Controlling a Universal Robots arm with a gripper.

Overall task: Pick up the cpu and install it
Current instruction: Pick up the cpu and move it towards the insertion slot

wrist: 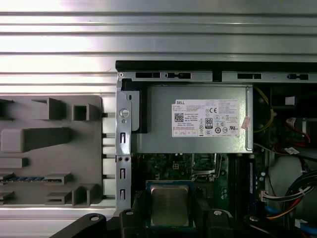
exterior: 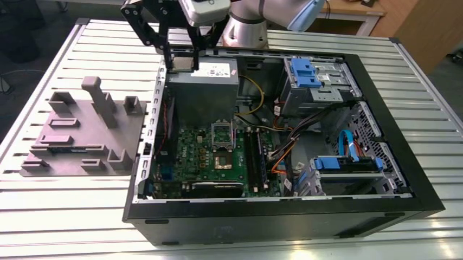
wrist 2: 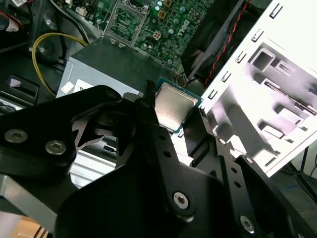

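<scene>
The cpu (exterior: pixel 184 64) (wrist 2: pixel 172 104) (wrist: pixel 169 202), a flat silver square with a thin blue-green rim, hangs in the air with my gripper (exterior: pixel 184 60) (wrist 2: pixel 174 113) (wrist: pixel 169 212) shut on its edges. It hovers over the grey power supply (exterior: pixel 203 95) at the far end of the open computer case (exterior: pixel 391 135). The motherboard socket (exterior: pixel 220 160) (wrist: pixel 204 164) (wrist 2: pixel 126 20) lies lower on the green board, nearer the exterior view's front, with its metal frame flipped up. Black fingers (wrist 2: pixel 148 124) flank the chip on two sides.
A grey fixture plate (exterior: pixel 79 135) (wrist: pixel 49 148) with upright blocks sits on the slatted table on the exterior view's left of the case. Inside the case are blue drive brackets (exterior: pixel 307 73), cable bundles (exterior: pixel 289 141), memory slots (exterior: pixel 253 151) and a black fan (wrist 2: pixel 218 44).
</scene>
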